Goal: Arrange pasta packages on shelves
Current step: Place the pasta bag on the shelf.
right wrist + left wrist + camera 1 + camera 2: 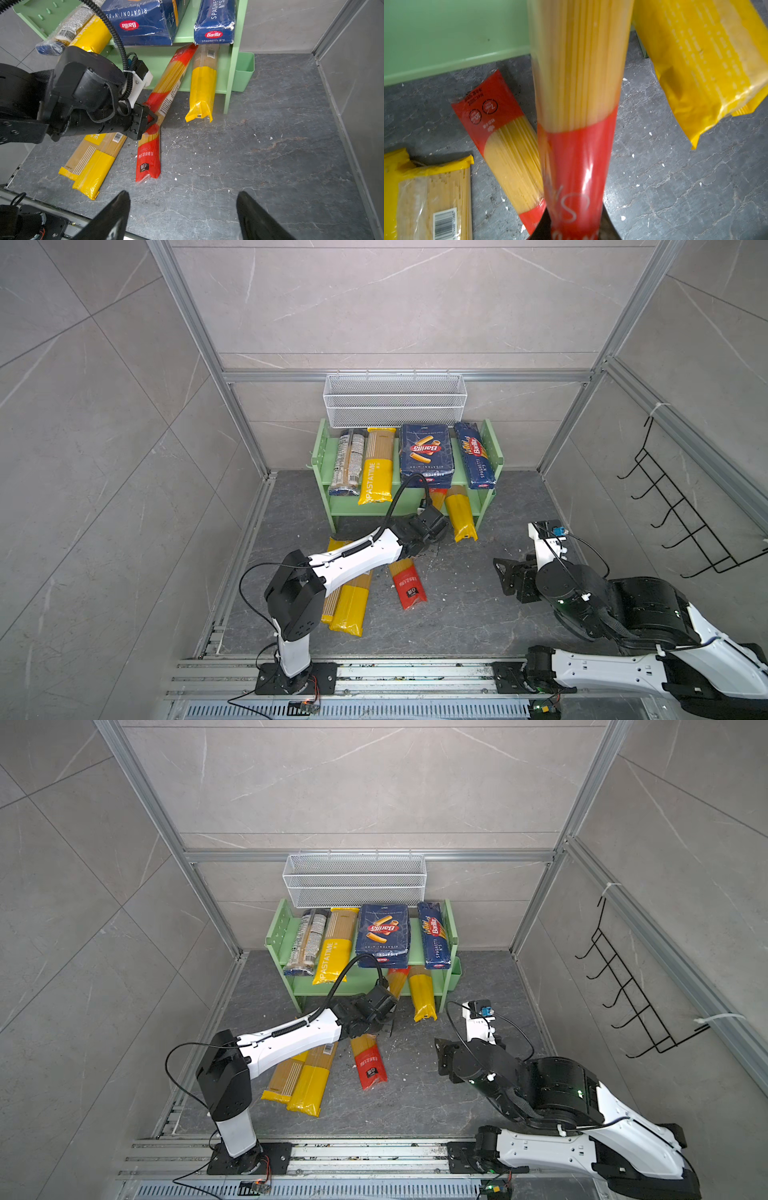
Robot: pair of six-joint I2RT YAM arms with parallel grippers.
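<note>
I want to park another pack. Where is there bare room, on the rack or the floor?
Lower shelf, left part: bare, bordered by the red bag in the left gripper. Floor right of the lying red bag, up to the right wall: bare. Top shelf: crowded, four packs side by side.

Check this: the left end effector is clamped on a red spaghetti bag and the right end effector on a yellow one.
Not quite. The right wrist view shows the right end effector open, holding nothing. The left end effector is indeed clamped on the red spaghetti bag.
</note>
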